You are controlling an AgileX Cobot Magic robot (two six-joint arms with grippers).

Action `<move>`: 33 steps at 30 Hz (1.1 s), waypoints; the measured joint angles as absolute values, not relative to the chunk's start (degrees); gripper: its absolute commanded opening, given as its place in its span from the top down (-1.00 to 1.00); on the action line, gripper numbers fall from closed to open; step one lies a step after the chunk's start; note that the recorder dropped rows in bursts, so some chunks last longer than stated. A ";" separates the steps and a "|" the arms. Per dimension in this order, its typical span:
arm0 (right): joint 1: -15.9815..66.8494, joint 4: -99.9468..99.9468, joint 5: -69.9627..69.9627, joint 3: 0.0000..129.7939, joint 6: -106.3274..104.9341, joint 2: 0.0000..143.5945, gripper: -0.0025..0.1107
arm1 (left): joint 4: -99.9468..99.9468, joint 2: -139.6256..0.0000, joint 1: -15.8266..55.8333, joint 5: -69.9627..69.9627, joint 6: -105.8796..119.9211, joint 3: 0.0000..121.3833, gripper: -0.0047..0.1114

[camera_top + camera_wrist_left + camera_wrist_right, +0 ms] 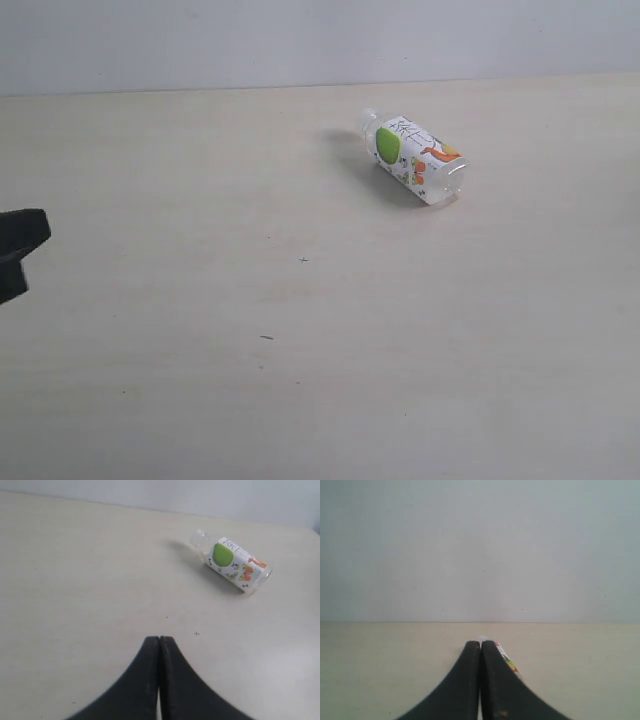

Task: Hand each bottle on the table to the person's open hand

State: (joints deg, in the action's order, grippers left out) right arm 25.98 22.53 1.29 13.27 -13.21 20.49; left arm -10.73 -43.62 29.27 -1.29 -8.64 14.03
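Clear plastic with a white cap and a green-and-orange label: one bottle (412, 158) lies on its side on the tabletop (300, 380), far and right of centre. Its long axis runs diagonally, cap toward the far left, base toward the near right. No other bottle and no person's hand are in view.

Left pincer (22, 245) sits at the left edge, well apart from the bottle, which lies to its far right. Its jaws are pressed fully together and hold nothing.

Right pincer (480, 643) is likewise fully closed and empty. Its wrist view shows the bottle directly beyond the tips, partly hidden by them; they are not touching it.

Judgement: the right arm is the nearer. Either pincer must open before grasping across the bottle's width.
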 measured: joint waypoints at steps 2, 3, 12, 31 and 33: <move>25.98 22.53 1.29 13.27 -13.21 20.49 0.96 | -10.73 -37.16 29.27 -1.18 -8.25 11.20 0.92; 25.98 22.53 1.29 13.27 -13.21 20.49 0.96 | -10.73 -34.89 29.27 -1.18 -8.13 10.36 0.92; 25.98 22.53 1.29 13.27 -13.21 20.49 0.96 | -10.73 -29.40 29.27 -1.08 -8.13 9.58 0.92; 25.98 22.53 1.06 13.27 -13.21 20.49 0.96 | -10.73 -29.27 29.27 -1.05 -8.13 9.58 0.92; 25.98 23.12 -1.26 13.23 -12.41 20.49 0.96 | -10.73 -29.27 29.27 -1.05 -8.13 9.58 0.92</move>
